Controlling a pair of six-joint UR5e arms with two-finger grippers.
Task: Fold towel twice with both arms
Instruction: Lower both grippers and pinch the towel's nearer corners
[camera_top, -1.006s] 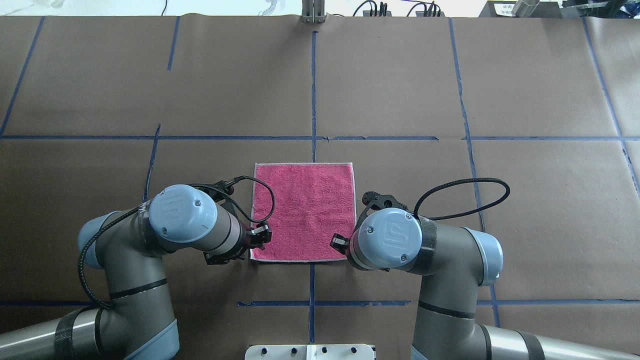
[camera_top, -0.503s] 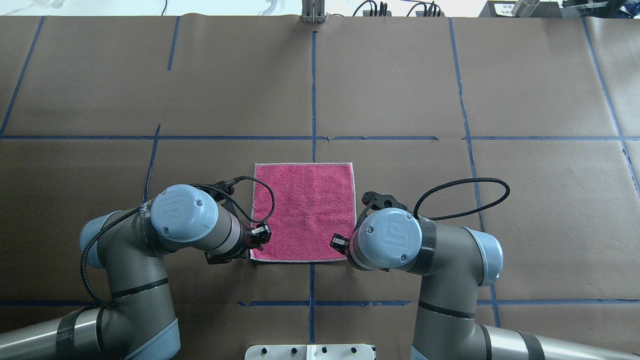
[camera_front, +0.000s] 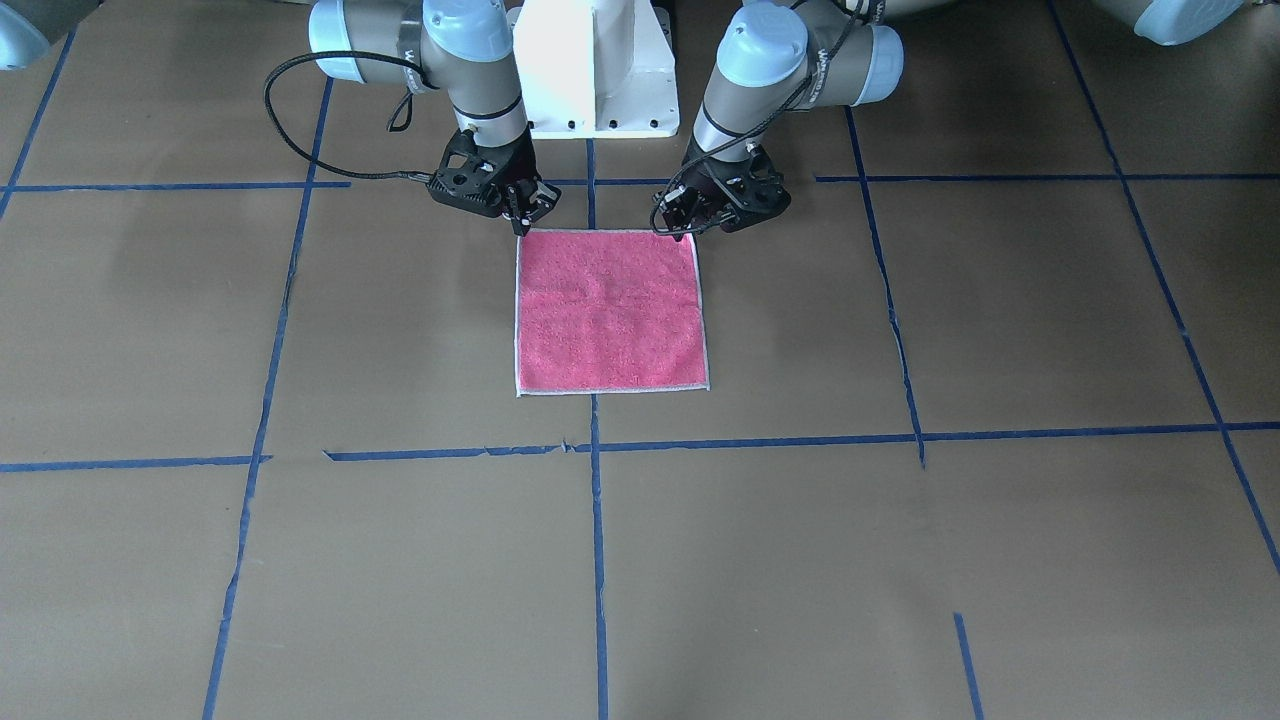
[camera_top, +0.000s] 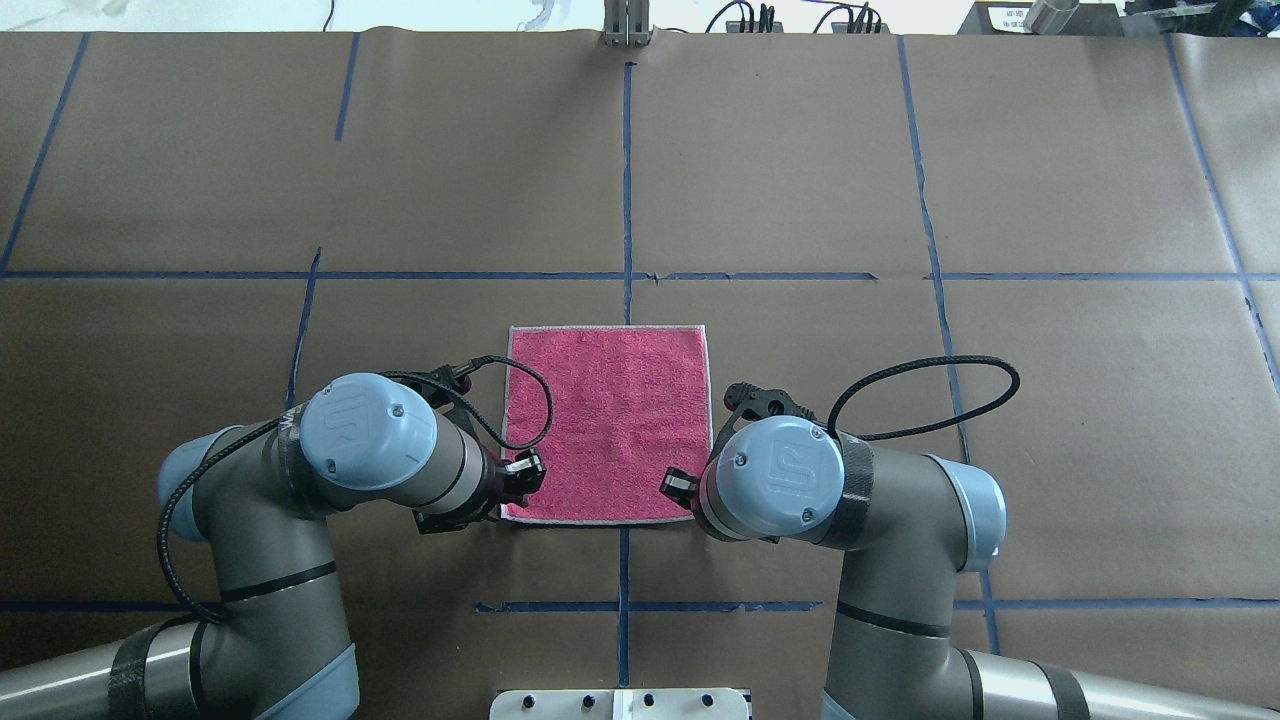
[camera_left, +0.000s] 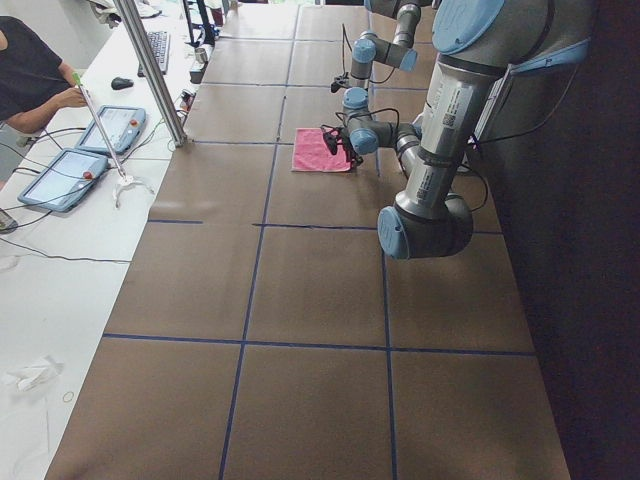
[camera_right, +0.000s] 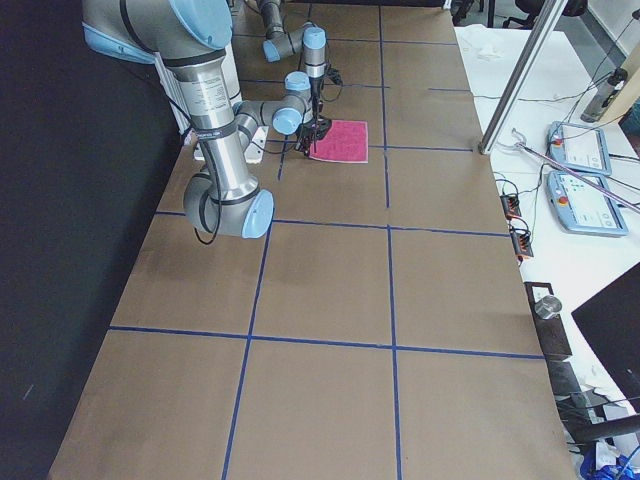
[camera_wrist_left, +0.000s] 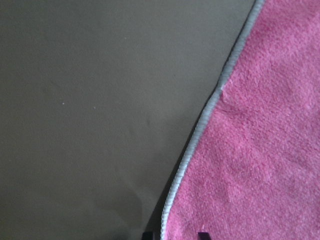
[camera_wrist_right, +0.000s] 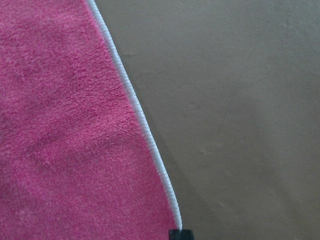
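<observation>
The towel (camera_top: 607, 425) lies flat and square on the brown table, pink face up, pale stitched edge all round; it also shows in the front view (camera_front: 608, 310). My left gripper (camera_front: 680, 226) stands over the towel's near-left corner. In the left wrist view its two fingertips (camera_wrist_left: 148, 235) sit apart, astride the towel's edge (camera_wrist_left: 200, 125), so it is open. My right gripper (camera_front: 520, 222) is at the near-right corner. In the right wrist view it (camera_wrist_right: 180, 234) shows as one closed black tip right at the corner of the towel (camera_wrist_right: 60, 125).
The white pedestal base (camera_front: 595, 70) stands just behind both grippers. Black cables loop beside each wrist (camera_top: 930, 385). Blue tape lines (camera_top: 627, 190) cross the brown paper. A metal post (camera_left: 150, 70), tablets (camera_left: 60, 175) and an operator (camera_left: 25, 70) are beyond the far edge.
My left wrist has shifted slightly toward the towel's near-left corner. The right arm and the towel have not visibly moved.
</observation>
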